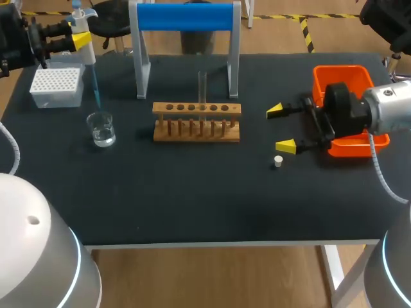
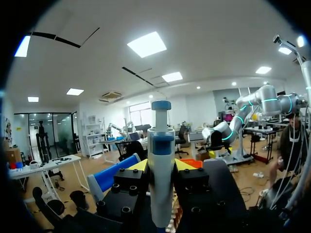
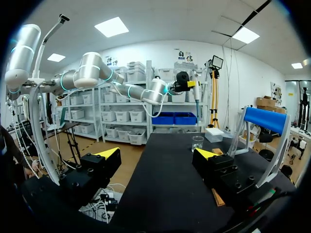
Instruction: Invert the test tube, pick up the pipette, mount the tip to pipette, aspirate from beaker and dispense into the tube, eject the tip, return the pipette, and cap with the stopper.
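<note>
Surface: a black table (image 1: 192, 199) with lab ware spread across its far half.
Back edge: a stand (image 1: 185, 17) with a blue top bar on two pale legs, behind the rack.
Rack: a wooden test tube rack (image 1: 196, 120) sits mid-table. One clear test tube (image 1: 202, 88) stands upright in a hole right of its centre.
Left side: a white tip box (image 1: 56, 86) lies near the table's left edge. A glass beaker (image 1: 101, 128) holding clear liquid stands just in front of it, between the box and the rack.
Right side: an orange bin (image 1: 343, 78) sits partly hidden behind my right arm.
Stopper: a small white stopper (image 1: 278, 161) lies on the table near the right gripper's nearer finger, not touching it.
Left gripper (image 2: 161, 166): clenched on the pipette (image 1: 81, 29), one yellow finger on each side of its body. The pipette is held upright over the table's far left corner.
Tip (image 1: 96, 93): thin and bluish, mounted on the pipette and pointing down. Its end is just over the beaker's far rim, above the liquid.
Right gripper (image 1: 281, 128): released, fingers spread wide with nothing between them. It is held right of the rack and in front of the bin, pointing toward the rack.
</note>
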`<state>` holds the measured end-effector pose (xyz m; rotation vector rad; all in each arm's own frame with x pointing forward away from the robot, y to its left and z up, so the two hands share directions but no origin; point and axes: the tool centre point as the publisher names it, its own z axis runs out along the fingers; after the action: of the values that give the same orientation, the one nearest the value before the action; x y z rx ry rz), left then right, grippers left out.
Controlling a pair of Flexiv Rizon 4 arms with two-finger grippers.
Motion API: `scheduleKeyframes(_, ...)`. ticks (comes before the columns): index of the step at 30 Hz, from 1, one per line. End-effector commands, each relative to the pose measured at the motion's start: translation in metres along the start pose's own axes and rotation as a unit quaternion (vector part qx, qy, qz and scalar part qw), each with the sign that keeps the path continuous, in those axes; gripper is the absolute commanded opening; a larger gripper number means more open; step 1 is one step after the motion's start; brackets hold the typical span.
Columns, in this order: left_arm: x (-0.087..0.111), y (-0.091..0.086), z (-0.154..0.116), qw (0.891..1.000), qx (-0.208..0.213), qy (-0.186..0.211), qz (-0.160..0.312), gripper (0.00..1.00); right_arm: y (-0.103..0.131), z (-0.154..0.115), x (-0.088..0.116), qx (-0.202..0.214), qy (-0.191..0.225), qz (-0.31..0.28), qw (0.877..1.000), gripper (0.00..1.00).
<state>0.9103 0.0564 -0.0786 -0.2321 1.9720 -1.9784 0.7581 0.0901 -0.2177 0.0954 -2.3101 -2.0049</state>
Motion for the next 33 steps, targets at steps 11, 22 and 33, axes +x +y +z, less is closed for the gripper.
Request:
scheduleKeyframes(11,-0.0006,0.0030,-0.0037,1.000,0.004,-0.007,-0.002,0.00,0.0003,-0.0013,0.0004,0.001,0.001,0.000,1.000,1.00)
scheduleKeyframes(22,0.0007,0.0009,-0.0044,1.000,0.001,-0.009,-0.006,0.00,0.0003,-0.0013,0.0004,0.001,0.001,0.000,1.000,1.00)
scheduleKeyframes(33,0.0007,0.0009,-0.0044,1.000,0.001,-0.009,-0.006,0.00,0.0003,-0.0013,0.0004,0.001,0.001,0.000,1.000,1.00)
